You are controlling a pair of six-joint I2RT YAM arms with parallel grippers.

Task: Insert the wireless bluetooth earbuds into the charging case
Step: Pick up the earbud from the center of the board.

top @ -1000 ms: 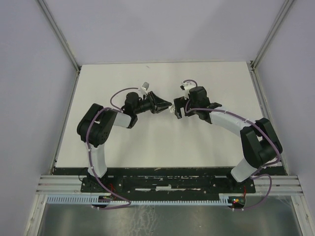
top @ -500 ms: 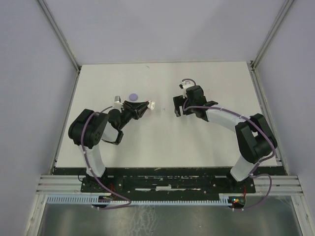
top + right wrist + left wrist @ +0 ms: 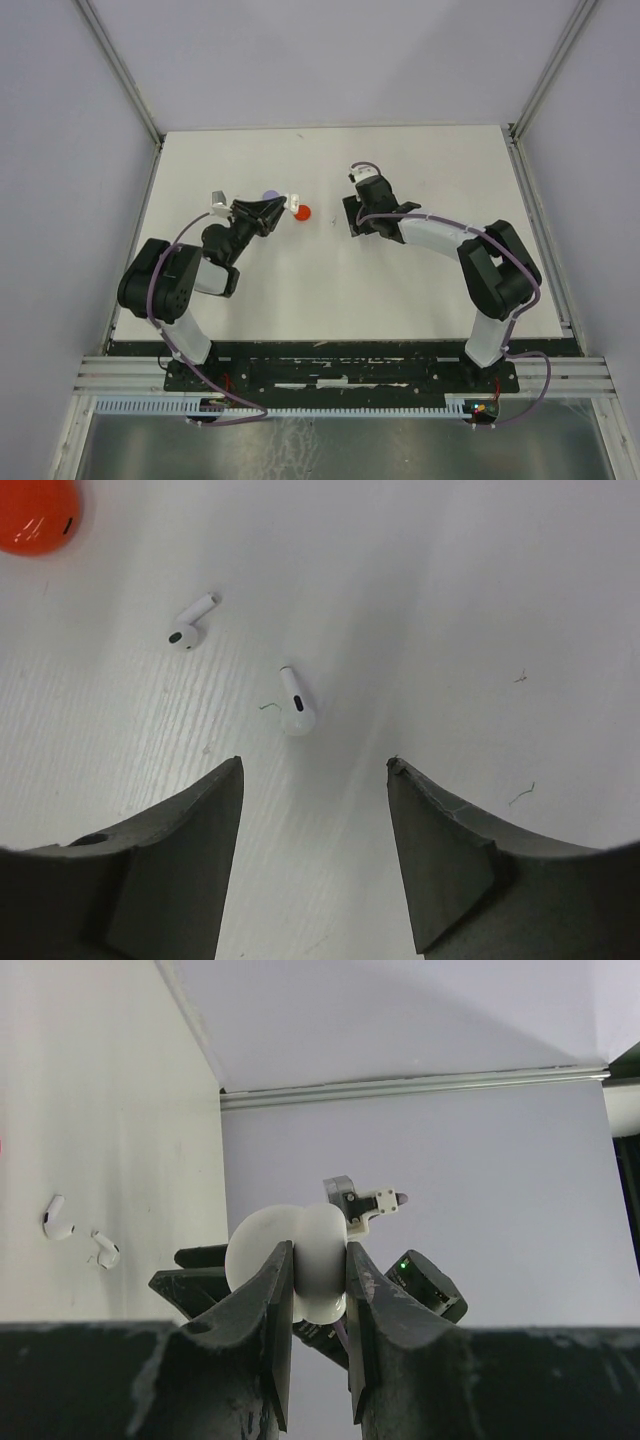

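My left gripper (image 3: 318, 1250) is shut on a white rounded charging case (image 3: 262, 1252) and holds it off the table; in the top view the gripper (image 3: 281, 207) is left of centre with the case (image 3: 291, 203) at its tips. Two white earbuds (image 3: 295, 702) (image 3: 190, 623) lie loose on the white table just ahead of my right gripper (image 3: 315, 763), which is open and empty above them. In the top view they show as a small white spot between the red disc and the right gripper (image 3: 349, 216). They also show far off in the left wrist view (image 3: 55, 1217) (image 3: 103, 1250).
A red round disc (image 3: 302, 212) lies on the table between the grippers and shows in the right wrist view (image 3: 35, 510). A lavender round disc (image 3: 270, 196) lies just behind the left gripper. Grey walls and metal rails bound the table.
The left arm has swung back to the left with the white case in its jaws, uncovering the red disc. The right gripper has moved left and down toward the table.
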